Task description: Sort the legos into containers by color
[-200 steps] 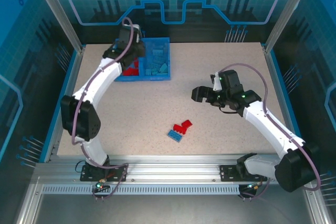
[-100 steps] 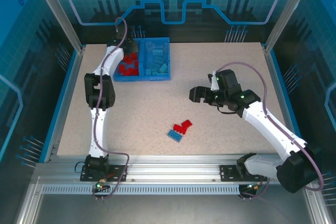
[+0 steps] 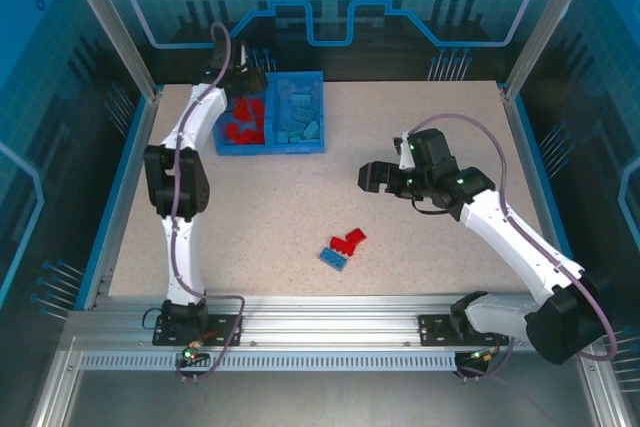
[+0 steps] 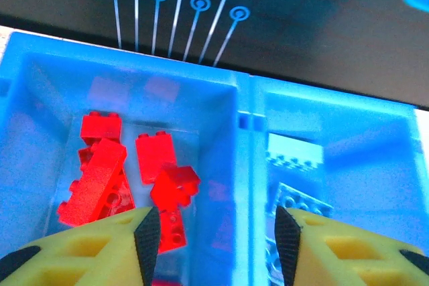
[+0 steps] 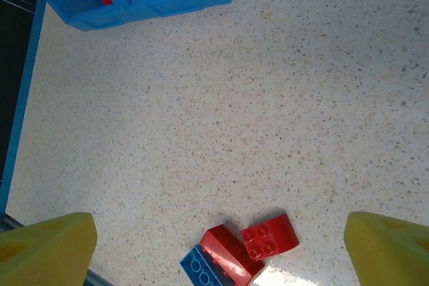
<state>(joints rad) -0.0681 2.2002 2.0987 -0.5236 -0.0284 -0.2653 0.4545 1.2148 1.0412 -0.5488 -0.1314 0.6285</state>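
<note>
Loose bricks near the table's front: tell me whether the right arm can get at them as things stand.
Probably yes. The right gripper hangs open over bare table, and the loose bricks lie close by with nothing between.

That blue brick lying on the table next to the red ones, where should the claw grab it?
Probably straight down from above, pinching its two short ends. The blue brick lies flat, studs up, and a red brick sits tight against one long side, so a finger would hardly fit there. The ends look free.
</note>
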